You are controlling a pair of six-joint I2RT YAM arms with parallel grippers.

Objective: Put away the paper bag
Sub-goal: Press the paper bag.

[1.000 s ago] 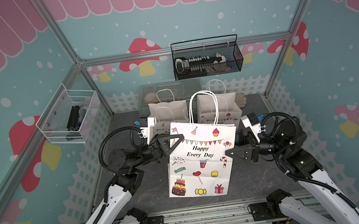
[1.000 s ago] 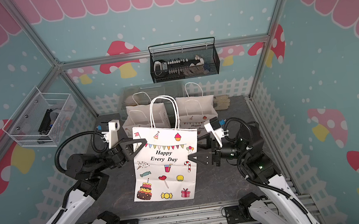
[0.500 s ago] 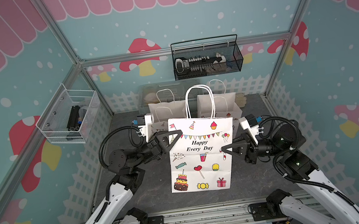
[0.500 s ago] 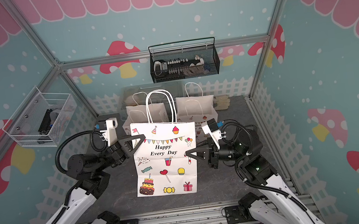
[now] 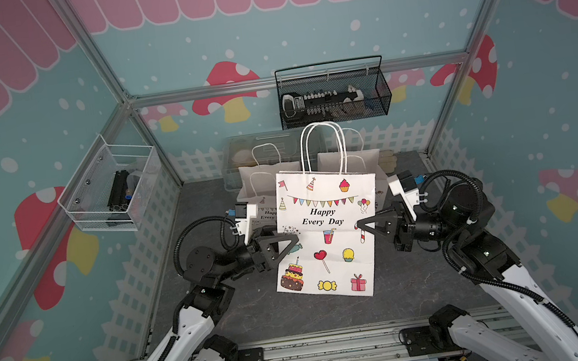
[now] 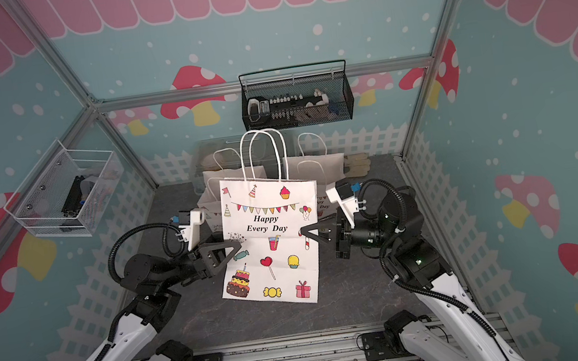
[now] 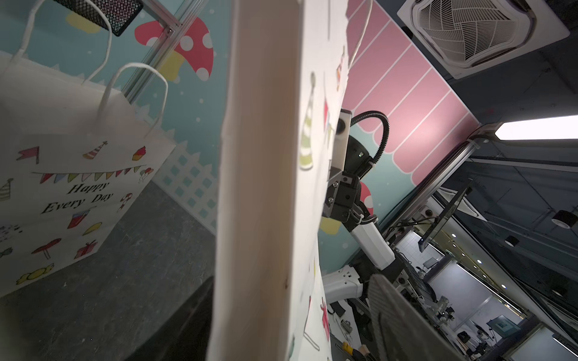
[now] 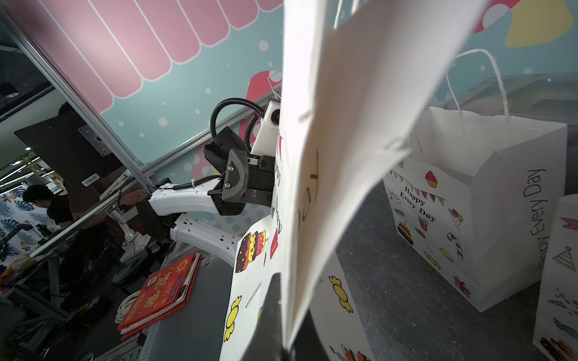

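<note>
White kraft paper, printed "Happy Every Day" with bunting, a cake and sweets: the paper bag [image 5: 326, 237] is seen upright over the middle of the dark grey counter [image 5: 221, 309], between the two arms. The printed face is turned to the front and the cord handles [image 5: 322, 147] stand up. The lower edge is slightly canted; whether it rests on the counter cannot be told.

Right gripper [image 5: 359, 223]: the jaws are closed and pinched on the bag's right edge, about halfway up. In the right wrist view the bag's side fold [image 8: 328, 156] is seen running down into the closed tips.

Left gripper [image 5: 297, 241]: the jaws are parted and set either side of the bag's left edge, at a similar height. In the left wrist view the bag's side panel [image 7: 259, 187] passes between the two fingers, and a gap is seen between the paper and one finger [image 7: 403, 315].

Behind the bag, two more bags of the same print are stood side by side near the back, tops open: left rear bag [image 5: 261, 181], right rear bag [image 5: 363, 159]. A clear plastic box [image 5: 239, 153] is seen behind them.

A black mesh basket [image 5: 333, 97] is hung on the back wall and a white wire basket [image 5: 108, 188] on the left wall; small items are held in both.
</note>
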